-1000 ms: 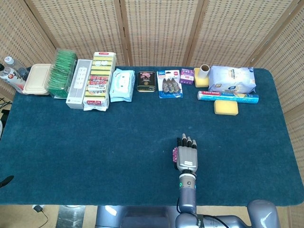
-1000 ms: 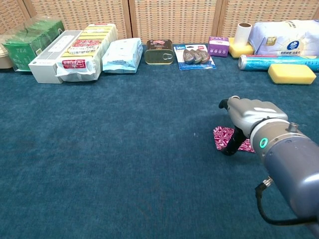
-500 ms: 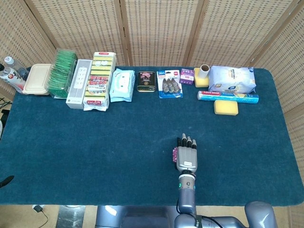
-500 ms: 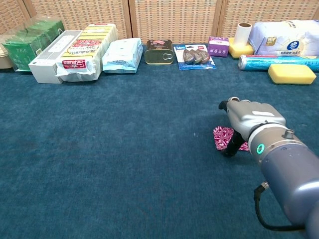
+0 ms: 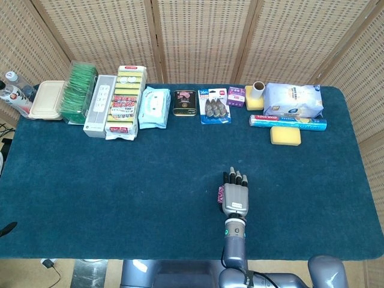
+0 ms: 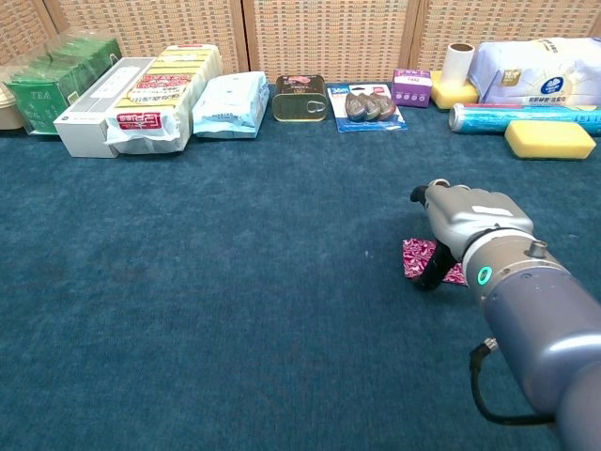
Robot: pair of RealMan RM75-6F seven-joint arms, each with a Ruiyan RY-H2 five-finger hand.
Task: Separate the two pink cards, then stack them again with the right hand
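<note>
The right hand [image 6: 462, 218] creeps a touch farther from the robot, over the pink cards [image 6: 419, 256], so less pink peeks out beside it than a moment ago. The fingers [image 5: 236, 177] reach out past the cards, slightly apart, with the thumb down at the cards on the worktop [image 5: 120, 180]; I judge the separating slide is just under way. Well beyond the fingertips, a closed beige box [image 5: 47, 99] sits at the far corner, contents hidden. The left hand barely shows at the left edge.
</note>
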